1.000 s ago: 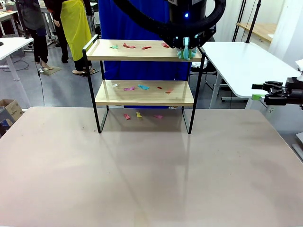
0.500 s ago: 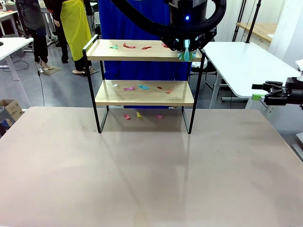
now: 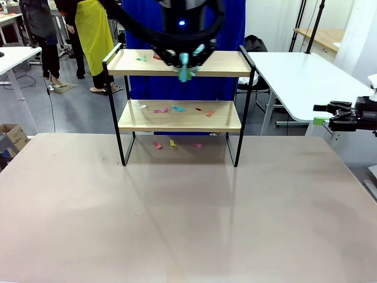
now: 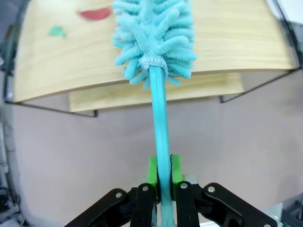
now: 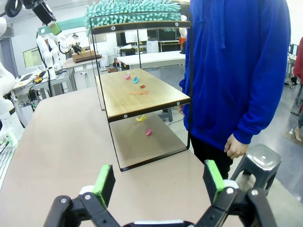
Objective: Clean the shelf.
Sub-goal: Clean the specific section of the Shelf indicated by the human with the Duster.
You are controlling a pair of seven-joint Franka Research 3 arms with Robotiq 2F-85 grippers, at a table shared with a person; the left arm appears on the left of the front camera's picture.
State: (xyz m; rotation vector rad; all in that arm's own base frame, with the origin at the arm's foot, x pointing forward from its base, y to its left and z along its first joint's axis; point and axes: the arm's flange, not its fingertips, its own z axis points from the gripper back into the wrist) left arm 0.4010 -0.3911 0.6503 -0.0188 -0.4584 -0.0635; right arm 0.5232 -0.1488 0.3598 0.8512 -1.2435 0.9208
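The shelf (image 3: 227,63) stands at the table's far side, with light wood boards in a black frame. Coloured paper scraps (image 3: 142,58) lie on its top board, more scraps (image 3: 178,108) on the lower board. My left gripper (image 3: 184,59) hangs over the middle of the top board, shut on the handle of a teal fluffy duster (image 3: 185,73). In the left wrist view the duster head (image 4: 156,35) rests on the top board (image 4: 232,42) beside a red scrap (image 4: 94,13) and a green scrap (image 4: 57,31). My right gripper (image 3: 321,108) is open off the table's right edge.
A few scraps (image 3: 172,142) lie on the table under the shelf. A person in a blue hoodie (image 5: 236,71) stands behind the shelf, next to a grey stool (image 5: 259,161). A white table (image 3: 300,76) stands at the right. The near tabletop (image 3: 177,224) is bare.
My left arm has swept the duster leftward along the top board, from its right end to the middle. The scraps on the right half of that board no longer show. The right arm stayed still.
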